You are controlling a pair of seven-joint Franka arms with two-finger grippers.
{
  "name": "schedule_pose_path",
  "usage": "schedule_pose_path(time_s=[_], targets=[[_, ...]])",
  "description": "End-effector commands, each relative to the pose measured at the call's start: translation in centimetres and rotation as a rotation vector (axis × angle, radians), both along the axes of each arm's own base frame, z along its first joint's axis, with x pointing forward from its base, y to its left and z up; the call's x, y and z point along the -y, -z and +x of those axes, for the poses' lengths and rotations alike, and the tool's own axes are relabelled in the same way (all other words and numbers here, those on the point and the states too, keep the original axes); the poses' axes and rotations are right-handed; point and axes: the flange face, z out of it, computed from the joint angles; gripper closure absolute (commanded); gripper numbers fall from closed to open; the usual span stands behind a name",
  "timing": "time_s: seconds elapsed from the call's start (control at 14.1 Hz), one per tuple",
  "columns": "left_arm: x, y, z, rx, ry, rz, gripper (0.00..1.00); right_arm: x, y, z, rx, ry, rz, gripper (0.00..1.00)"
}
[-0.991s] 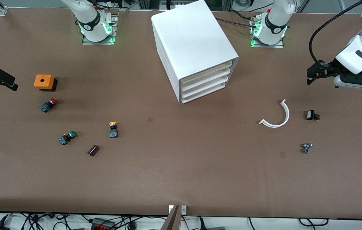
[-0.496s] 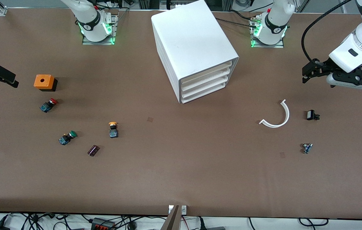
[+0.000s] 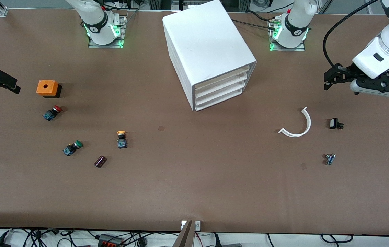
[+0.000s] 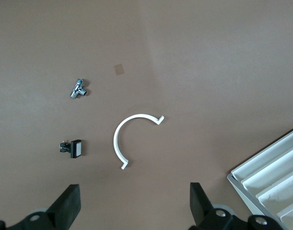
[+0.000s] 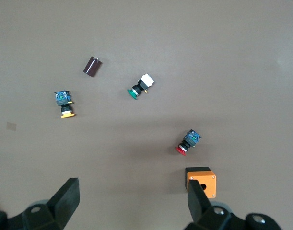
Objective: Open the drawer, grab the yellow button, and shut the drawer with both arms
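Note:
The white cabinet stands at the table's middle near the bases, its four drawers all shut; the uppermost drawer shows its front. A corner of the cabinet shows in the left wrist view. The yellow-capped button lies on the table toward the right arm's end, nearer the front camera than the cabinet, and shows in the right wrist view. My left gripper hangs open and empty over the left arm's end. My right gripper hangs open and empty over the table's other end.
An orange box, a red-capped button, a green-capped button and a dark cylinder lie round the yellow button. A white curved strip, a black part and a metal part lie under the left arm.
The left gripper has moved a little toward the bases and the cabinet. The right gripper has shifted slightly toward the bases. Nothing on the table has moved.

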Motion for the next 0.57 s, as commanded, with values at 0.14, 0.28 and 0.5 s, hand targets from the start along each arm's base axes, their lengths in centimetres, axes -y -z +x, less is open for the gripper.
schedule_pose_path(time_s=[0.14, 0.28, 0.5], targets=[[1.66, -0.28, 0.21, 0.007, -0.015, -0.002, 0.00, 0.14, -0.41, -0.62, -0.003, -0.012, -0.008, 0.00], [1.05, -0.30, 0.05, -0.005, -0.031, 0.000, 0.00, 0.14, -0.32, -0.58, -0.005, -0.012, -0.008, 0.00], [1.14, -0.23, 0.10, -0.005, -0.029, -0.001, 0.00, 0.14, -0.32, -0.58, -0.005, -0.012, -0.008, 0.00]])
